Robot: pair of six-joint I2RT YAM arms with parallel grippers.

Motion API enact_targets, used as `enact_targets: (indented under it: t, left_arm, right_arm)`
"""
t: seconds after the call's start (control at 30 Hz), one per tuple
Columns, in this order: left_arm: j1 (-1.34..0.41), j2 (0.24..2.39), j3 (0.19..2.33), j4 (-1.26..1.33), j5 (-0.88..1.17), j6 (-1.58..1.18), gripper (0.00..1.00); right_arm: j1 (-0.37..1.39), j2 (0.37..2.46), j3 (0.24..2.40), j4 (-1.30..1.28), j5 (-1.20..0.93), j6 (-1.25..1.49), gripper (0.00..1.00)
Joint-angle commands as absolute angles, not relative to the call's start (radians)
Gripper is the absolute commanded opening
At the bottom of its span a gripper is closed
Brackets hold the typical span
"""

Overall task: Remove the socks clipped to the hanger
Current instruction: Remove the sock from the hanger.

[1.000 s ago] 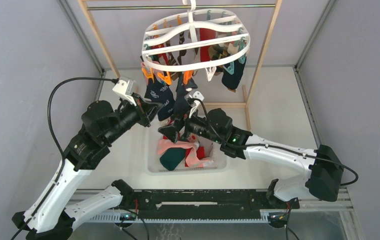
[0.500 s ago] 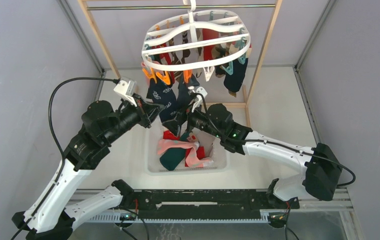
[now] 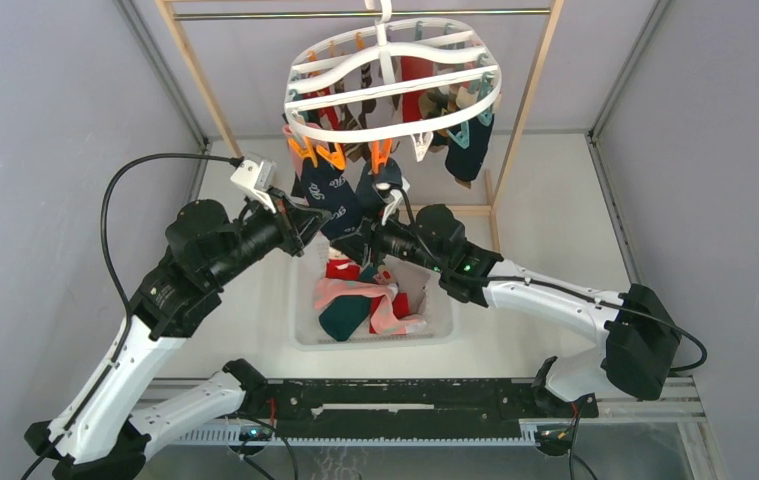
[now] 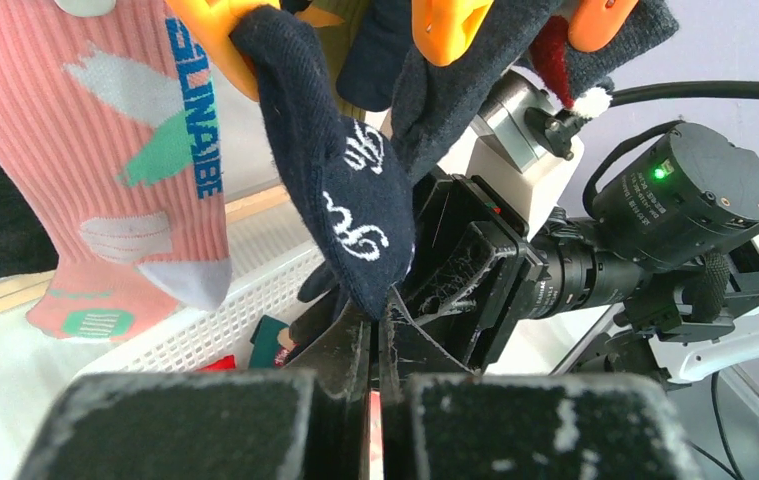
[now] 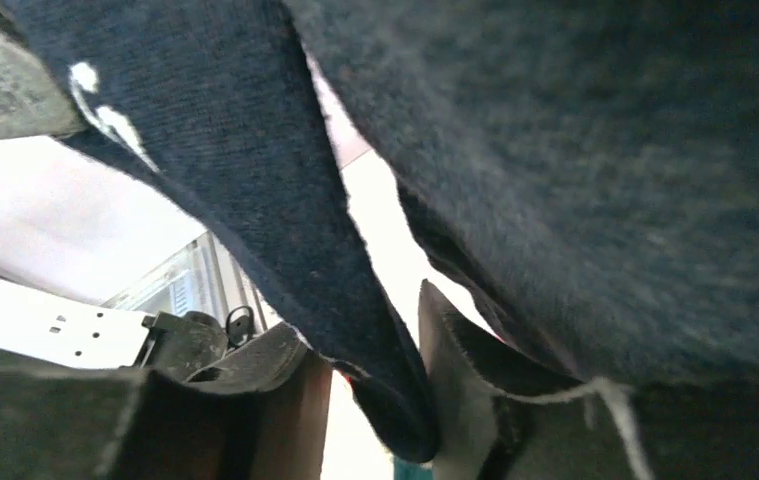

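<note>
Your left gripper point(image 4: 373, 325) pinches the navy sock point(image 4: 340, 190); right gripper point(image 5: 370, 335) gapes round the dark sock point(image 5: 285, 200); basket point(image 3: 305, 338) rim at six o'clock.

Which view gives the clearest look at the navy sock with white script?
Left wrist: the navy sock hangs whole from its orange clip, script legible. Top external shows it small; right wrist only blurred fabric.

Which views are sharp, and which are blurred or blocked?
Top external: evenly lit, sharp, hanger crisp. Left wrist: navy sock in focus, left tool blurred in the foreground. Right wrist: dark socks fill the frame, soft and close; the background is blown out white.
</note>
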State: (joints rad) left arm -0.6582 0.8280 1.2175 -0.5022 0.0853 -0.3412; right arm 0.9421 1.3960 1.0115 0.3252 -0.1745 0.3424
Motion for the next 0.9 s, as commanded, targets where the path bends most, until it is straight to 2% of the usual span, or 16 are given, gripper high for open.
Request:
enact_targets:
  t: [0.0,0.03,0.13,0.23,0.33,0.57,0.67,0.73,0.87]
  left_arm:
    - [-0.662,0.822,1.199,-0.461,0.072,-0.348,0.02]
    - [-0.661,0.823,1.199,-0.461,0.068,-0.347,0.03]
    - [-0.662,0.825,1.199,-0.46,0.054,-0.344,0.07]
    - [-0.661,0.829,1.202,-0.46,0.041,-0.338,0.1]
    - [-0.661,0.834,1.209,-0.461,0.027,-0.332,0.21]
    - [-0.662,0.85,1.265,-0.473,-0.033,-0.315,0.52]
    - [-0.661,0.869,1.31,-0.48,-0.043,-0.312,0.61]
    - [-0.662,0.887,1.34,-0.491,-0.05,-0.309,0.75]
    - [-0.662,0.908,1.381,-0.495,-0.064,-0.305,0.87]
  right_arm:
    - [0.939,1.38,1.058,0.372,-0.234,0.342,0.29]
    - [0.939,1.379,1.058,0.367,-0.233,0.344,0.21]
    - [0.939,1.371,1.055,0.356,-0.238,0.349,0.14]
    - [0.939,1.361,1.044,0.356,-0.241,0.354,0.0]
    - [0.939,1.351,1.035,0.351,-0.245,0.358,0.0]
    - [0.939,1.339,1.018,0.345,-0.252,0.357,0.0]
    - [0.94,1.342,1.017,0.344,-0.256,0.357,0.0]
    - [0.939,1.344,1.017,0.344,-0.259,0.357,0.0]
    - [0.94,1.348,1.017,0.339,-0.263,0.358,0.0]
